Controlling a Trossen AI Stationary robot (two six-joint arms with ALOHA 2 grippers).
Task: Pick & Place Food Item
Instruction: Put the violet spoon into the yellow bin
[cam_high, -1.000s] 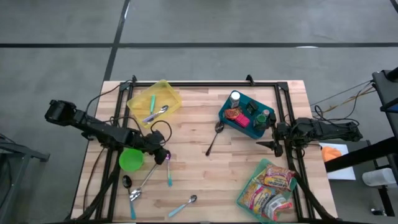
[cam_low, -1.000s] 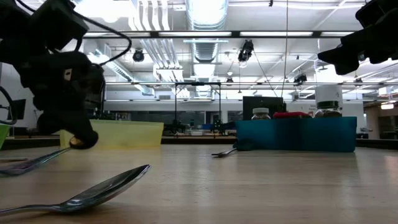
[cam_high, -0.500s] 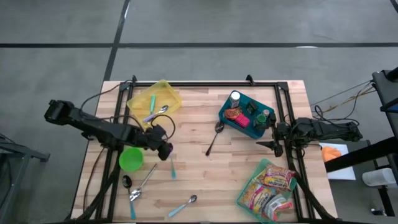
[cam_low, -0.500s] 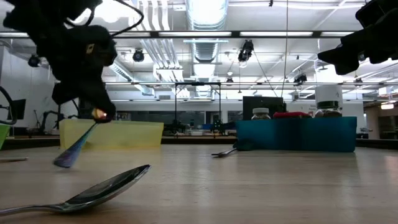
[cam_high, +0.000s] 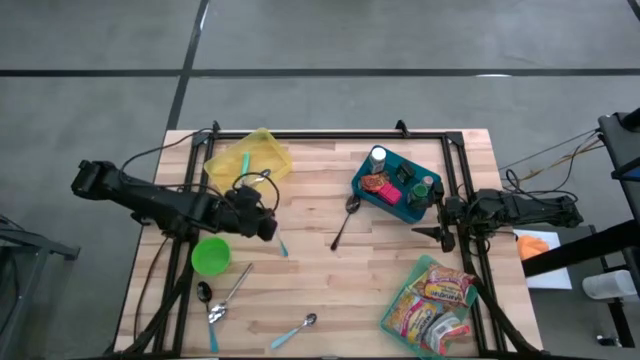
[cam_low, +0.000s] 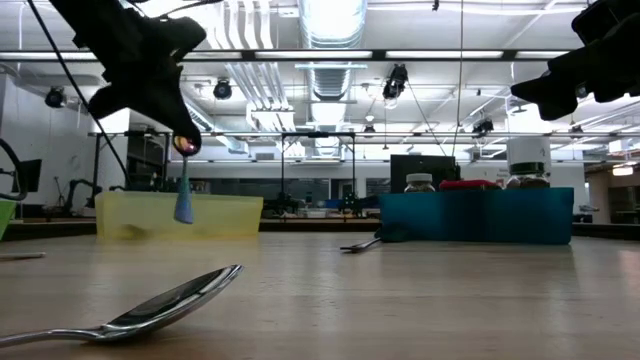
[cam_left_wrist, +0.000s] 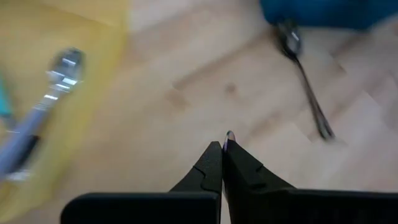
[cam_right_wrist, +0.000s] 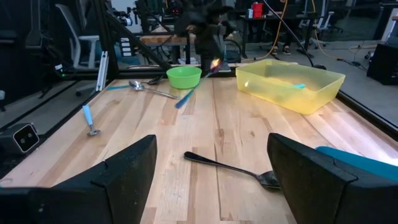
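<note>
My left gripper (cam_high: 271, 230) hangs above the table's left middle, between the green bowl (cam_high: 210, 257) and the yellow bin (cam_high: 250, 160). It is shut on a spoon with a teal handle (cam_high: 282, 246), which dangles below it (cam_low: 184, 200). The right wrist view shows the same spoon (cam_right_wrist: 185, 98) far off. My right gripper (cam_right_wrist: 211, 180) waits open at the table's right edge, beside the teal bin (cam_high: 395, 187); nothing is between its fingers. No food item is in either gripper. My left gripper pinches the spoon's upper end (cam_left_wrist: 229, 135) between its two shut fingertips, coming from above and slanting down. The teal handle (cam_low: 184, 205) slants down toward the table's front below the fingers, clear of the table.
The yellow bin holds other spoons. The teal bin holds jars and a red item. A dark spoon (cam_high: 345, 222) lies mid-table, and more spoons (cam_high: 225, 295) (cam_high: 295, 330) lie near the front left. A green bin of snack packets (cam_high: 435, 300) lies at the front right.
My left gripper has risen and gone toward the table's far edge, tipping up from a steep downward slant, still shut on the spoon. The spoon, which lay with its handle on the table, has been lifted clear and now hangs at a slant.
</note>
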